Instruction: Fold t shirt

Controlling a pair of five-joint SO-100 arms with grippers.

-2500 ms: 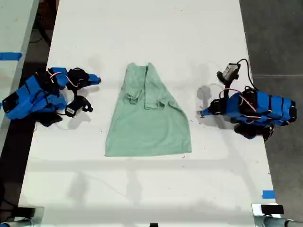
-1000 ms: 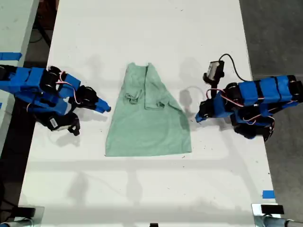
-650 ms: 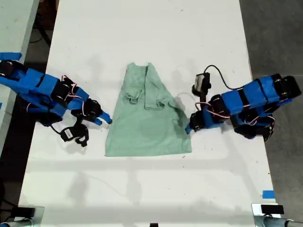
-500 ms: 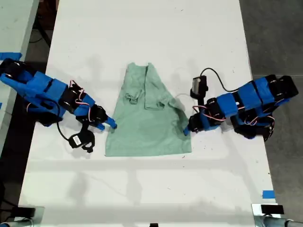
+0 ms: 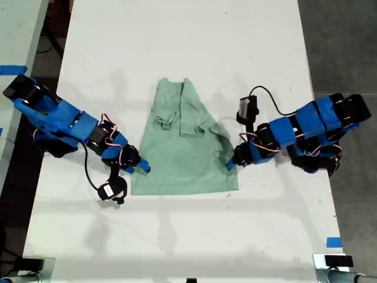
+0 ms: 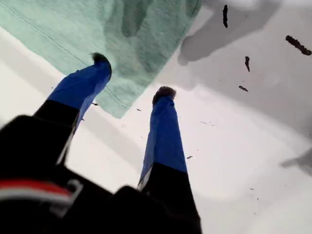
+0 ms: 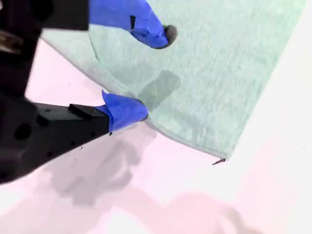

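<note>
The t shirt (image 5: 185, 147) lies flat on the white table (image 5: 188, 35), pale mint green, collar toward the far end, hem toward the near end, with both side parts folded in over the middle. My first gripper (image 5: 143, 168) is open at the hem corner on the exterior view's left. In the first wrist view, my first gripper (image 6: 132, 75) has one fingertip over the t shirt (image 6: 97, 24) and the other on bare table. My second gripper (image 5: 231, 164) is open at the side edge on the exterior view's right. My second gripper (image 7: 155, 72) straddles the edge of the t shirt (image 7: 219, 73).
Blue tape marks (image 5: 333, 242) sit at the table's near corner on the exterior view's right, and another (image 5: 13, 69) on a neighbouring surface at that view's left. Dark floor (image 5: 341, 47) borders the table. A loose thread (image 7: 218, 161) sticks out at the hem corner.
Both arms have reached in from the table's sides to the t shirt. The first gripper moved down to the hem corner; the second closed on the side edge. The t shirt has not moved.
</note>
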